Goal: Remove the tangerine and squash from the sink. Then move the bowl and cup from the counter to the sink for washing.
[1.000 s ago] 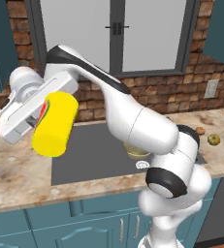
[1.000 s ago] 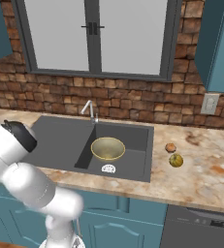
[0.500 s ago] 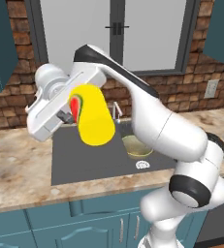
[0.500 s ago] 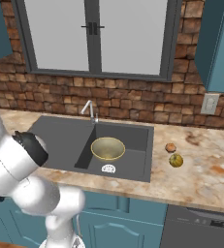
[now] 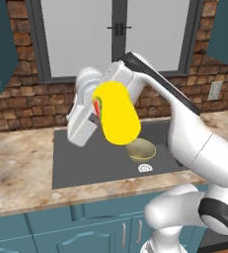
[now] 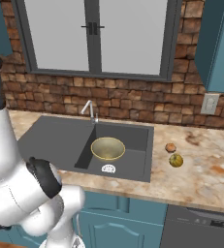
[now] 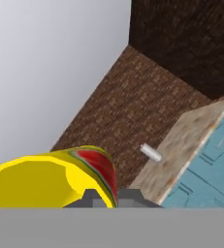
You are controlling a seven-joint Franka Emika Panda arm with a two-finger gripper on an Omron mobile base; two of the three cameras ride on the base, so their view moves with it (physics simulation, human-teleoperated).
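Brick wall and a grey window back the speckled stone counter [image 6: 205,174], where the claw [image 7: 106,196] is clamped tight on the cup [image 5: 116,113], bright yellow with an orange-red patch, carried tipped on its side in the air above the sink [image 6: 50,140]; from the hand view the cup's rim sits pinched at the fingertips [image 7: 91,198], though whether anything is inside the cup cannot be made out. Below it, the sink's deeper basin at the right end holds the bowl [image 6: 107,147], olive-brass with a thin yellow rim, upright and with nothing in it, just behind the white drain [image 6: 108,168]. Beside the basin the flat drainboard lies at the left end, and the chrome faucet [image 6: 89,110] rises at the sink's back edge. Out on the counter, just past the sink's right edge, the tangerine [image 6: 170,147] and the squash [image 6: 176,160] sit close together, the squash nearer the front edge.
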